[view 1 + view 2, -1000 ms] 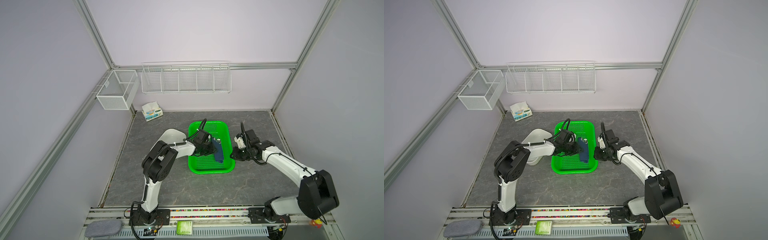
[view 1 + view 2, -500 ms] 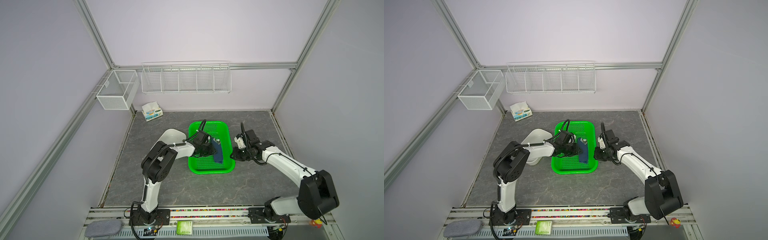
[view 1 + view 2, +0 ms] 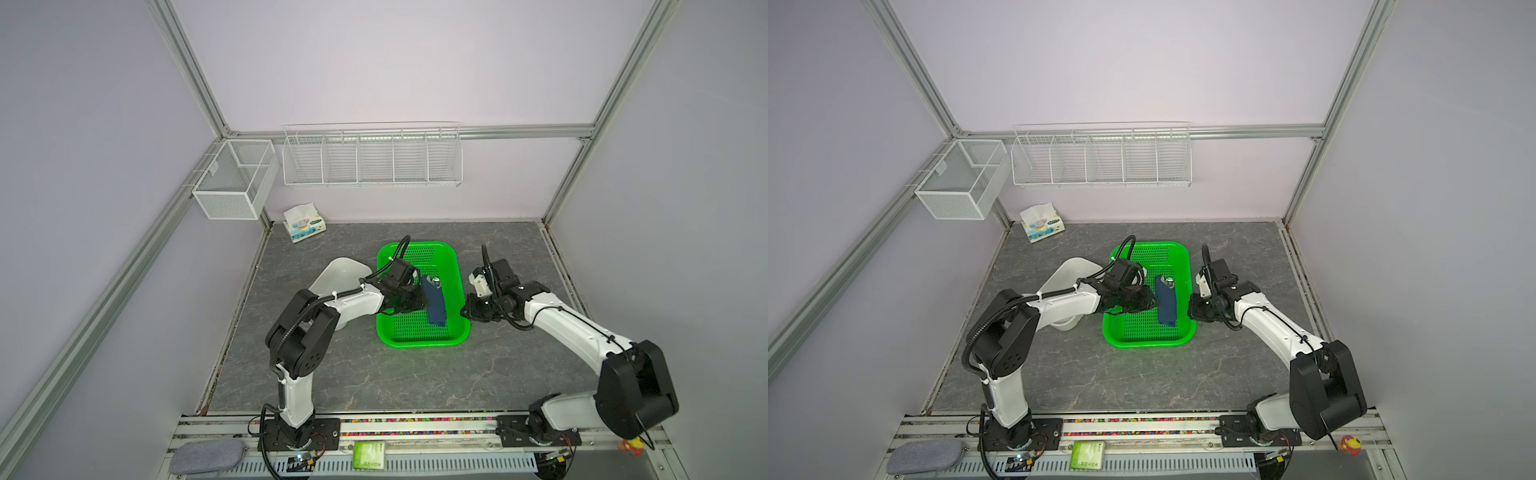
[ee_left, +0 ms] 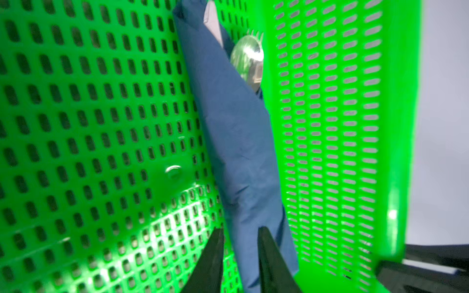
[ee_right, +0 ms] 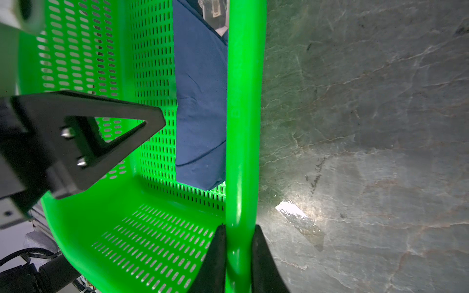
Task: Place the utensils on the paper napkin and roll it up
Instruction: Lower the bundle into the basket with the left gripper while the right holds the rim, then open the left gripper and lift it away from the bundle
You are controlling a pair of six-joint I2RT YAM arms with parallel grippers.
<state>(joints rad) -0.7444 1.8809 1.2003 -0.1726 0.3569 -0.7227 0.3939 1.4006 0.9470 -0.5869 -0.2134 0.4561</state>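
Observation:
The paper napkin [image 3: 434, 301] [image 3: 1167, 301] is a navy roll lying in the green basket [image 3: 419, 343] along its right wall. A shiny spoon bowl [image 4: 247, 61] and a fork's tines stick out of the roll's far end; their handles are hidden inside. My left gripper [image 3: 420, 305] [image 4: 239, 230] hovers at the roll's near end with its jaws a narrow gap apart and nothing pinched. In the right wrist view its fingertip [image 5: 162, 119] stops just short of the napkin [image 5: 200, 101]. My right gripper [image 3: 465, 309] [image 5: 238, 228] is shut on the basket's right rim [image 5: 243, 101].
A white dish [image 3: 336, 270] lies under my left arm beside the basket. A tissue pack [image 3: 303, 222] sits at the back left corner. Wire racks [image 3: 372, 156] hang on the walls. A grey pad [image 3: 201, 457] and a green packet [image 3: 368, 455] lie on the front rail.
My left gripper's jaws have drawn closer together beside the roll. The roll, the basket and my right gripper have stayed where they were.

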